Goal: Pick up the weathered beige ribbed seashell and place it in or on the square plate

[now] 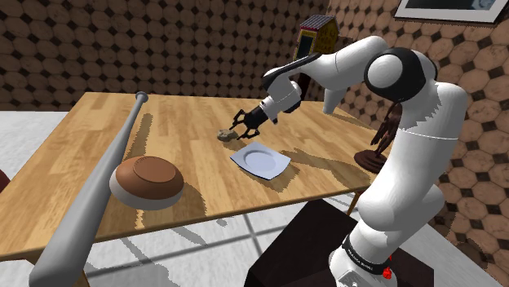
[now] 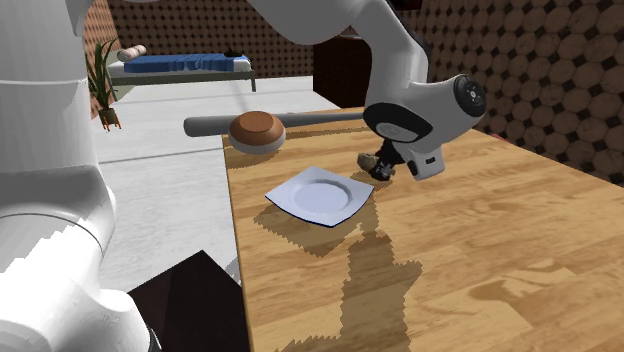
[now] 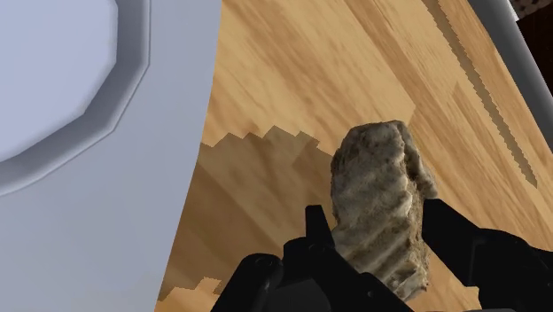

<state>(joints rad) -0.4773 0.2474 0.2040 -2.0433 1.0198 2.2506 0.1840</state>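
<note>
Just left of the shoulder view's centre, the all-black two-finger gripper [image 1: 239, 125] reaches down and to the left from the white arm [image 1: 416, 139], with the weathered grey-beige ribbed seashell [image 1: 223, 134] at its tips. The wrist view settles the grip: the two black fingers [image 3: 317, 235] stand on either side of the shell and press against its ribbed flanks, so the pincer is clamped on the seashell, which juts out beyond the fingertips. Whether the shell rests on the wood or sits just off it cannot be told. The white square plate [image 1: 261, 159] with a round well lies flat on the light wooden table [image 1: 179, 122], just below and right of the shell in the shoulder view, close to it but not touching. In the second exterior view the plate sits left of centre and the shell [image 2: 367, 161] is just to its upper right, under the arm's wrist. In the wrist view one curved edge of the plate [image 3: 89, 133] runs alongside the gripper. Further left in the shoulder view lies a round brown bowl [image 1: 147, 181] and beside it a long grey baseball bat [image 1: 98, 171], running from the frame's lower left towards the table's far edge.
</note>
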